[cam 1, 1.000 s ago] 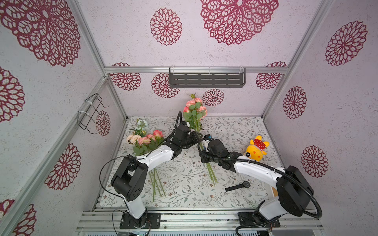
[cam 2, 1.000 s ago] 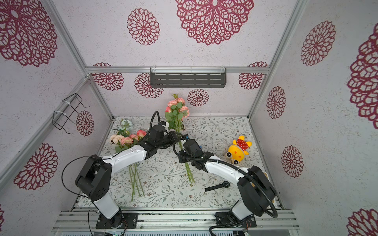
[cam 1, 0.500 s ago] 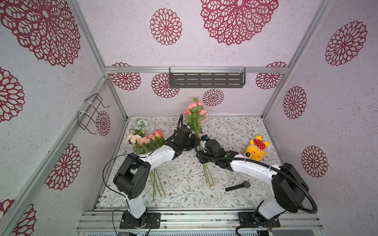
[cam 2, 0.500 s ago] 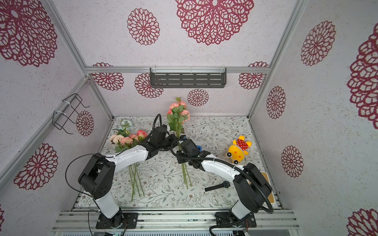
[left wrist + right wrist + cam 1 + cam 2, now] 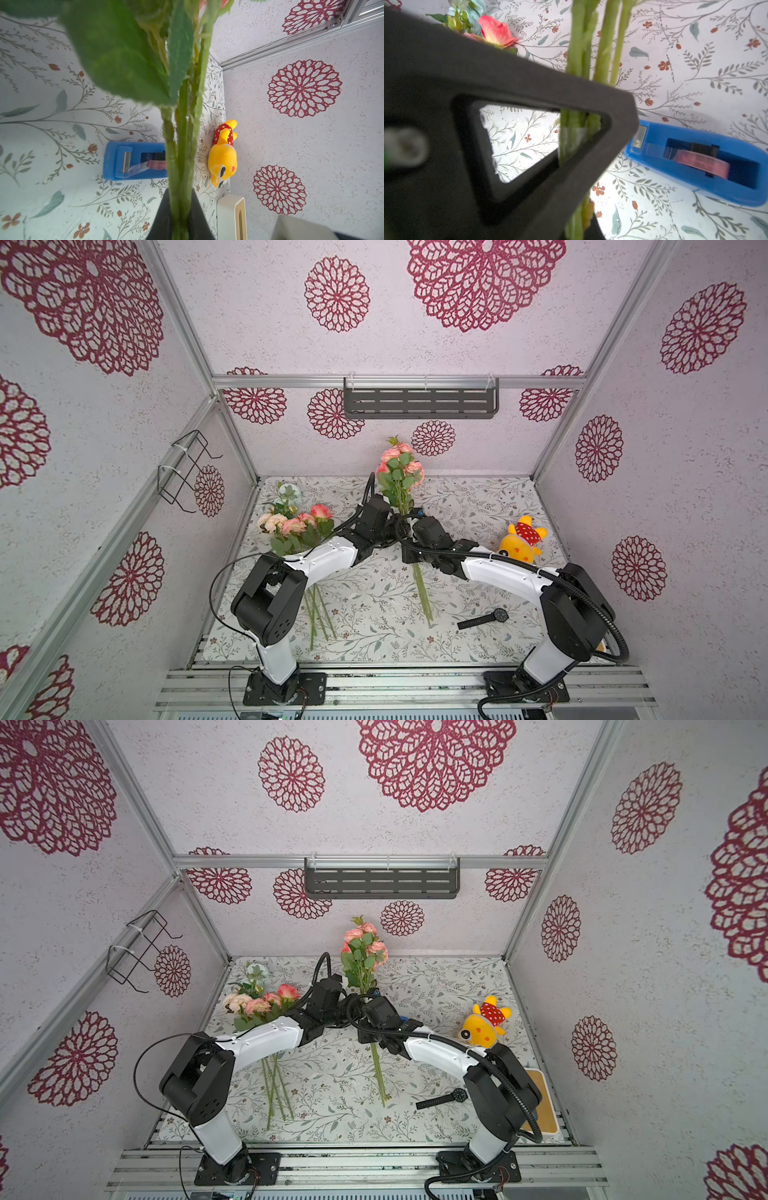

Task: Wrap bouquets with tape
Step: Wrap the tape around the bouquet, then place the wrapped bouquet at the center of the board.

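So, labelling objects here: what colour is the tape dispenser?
Blue; dispenser shows best in left wrist view.

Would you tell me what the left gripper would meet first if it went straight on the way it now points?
Beyond the pink-rose bouquet's green stems clamped in its fingers, the left gripper points at the blue plastic tape dispenser on the table, probably its first contact; depth is unclear.

Close in: the left gripper [image 5: 180, 199] pinches the bouquet [image 5: 182, 128] by its green stems, and big leaves blur across the view. Behind, on the flowery table [image 5: 41, 128], sits a blue dispenser [image 5: 116, 160], its tape [image 5: 155, 165] drawn to the cutter. A yellow plush toy [image 5: 223, 158] lies near.
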